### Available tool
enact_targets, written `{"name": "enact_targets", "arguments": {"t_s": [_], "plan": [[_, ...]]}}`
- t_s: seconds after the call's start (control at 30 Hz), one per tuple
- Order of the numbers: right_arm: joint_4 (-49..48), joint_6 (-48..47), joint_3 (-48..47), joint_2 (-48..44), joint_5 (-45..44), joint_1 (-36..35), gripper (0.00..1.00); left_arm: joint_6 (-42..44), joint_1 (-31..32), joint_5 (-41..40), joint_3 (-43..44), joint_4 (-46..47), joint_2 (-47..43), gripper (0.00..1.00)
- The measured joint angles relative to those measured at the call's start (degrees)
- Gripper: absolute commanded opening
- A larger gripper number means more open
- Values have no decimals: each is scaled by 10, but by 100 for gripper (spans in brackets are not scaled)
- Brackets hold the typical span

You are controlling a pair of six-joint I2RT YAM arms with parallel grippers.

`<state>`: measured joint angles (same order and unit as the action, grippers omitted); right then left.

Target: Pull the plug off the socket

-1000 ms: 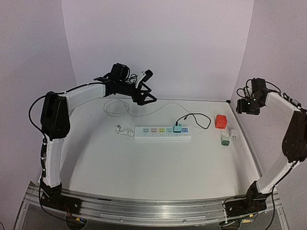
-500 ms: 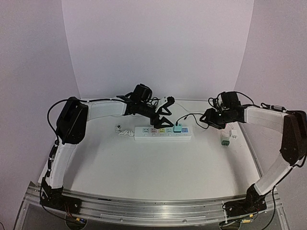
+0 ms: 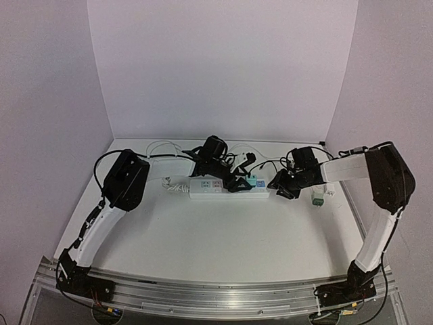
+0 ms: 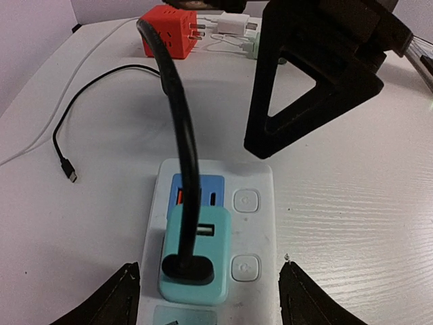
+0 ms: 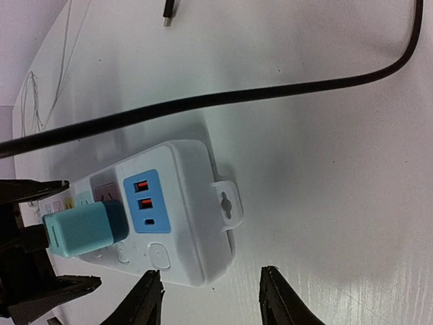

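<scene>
White table (image 3: 203, 237), plain walls. Socket (image 4: 254, 223) lies under both sets of jaws. Teal plug (image 4: 216, 254) sits in it, with a black cable (image 4: 181, 115) rising from its top. Left jaws are spread, one tip each side of the plug, not touching. Right jaws are spread at the socket's end just past the plug; no contact seen. Step in hand: grasp. Close left squarely on the plug body, not the cable. Right pins the socket down. Then pull straight along the pins, no rocking.
</scene>
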<state>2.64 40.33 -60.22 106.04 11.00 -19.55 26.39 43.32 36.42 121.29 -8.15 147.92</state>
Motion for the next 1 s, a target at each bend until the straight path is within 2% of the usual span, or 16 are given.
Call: {"name": "enact_targets", "arguments": {"t_s": [0.23, 0.4, 0.6, 1.0], "plan": [[-40, 19, 0, 38, 14, -1, 42, -21, 9, -19, 17, 25, 15, 44], [-63, 28, -3, 51, 27, -1, 38, -24, 9, -22, 16, 32, 15, 22], [-70, 38, -4, 54, 34, -1, 34, -22, 8, -21, 16, 33, 15, 1], [-78, 56, 1, 54, 40, -5, 29, -18, 0, 19, -19, 88, 10, 0]]}}
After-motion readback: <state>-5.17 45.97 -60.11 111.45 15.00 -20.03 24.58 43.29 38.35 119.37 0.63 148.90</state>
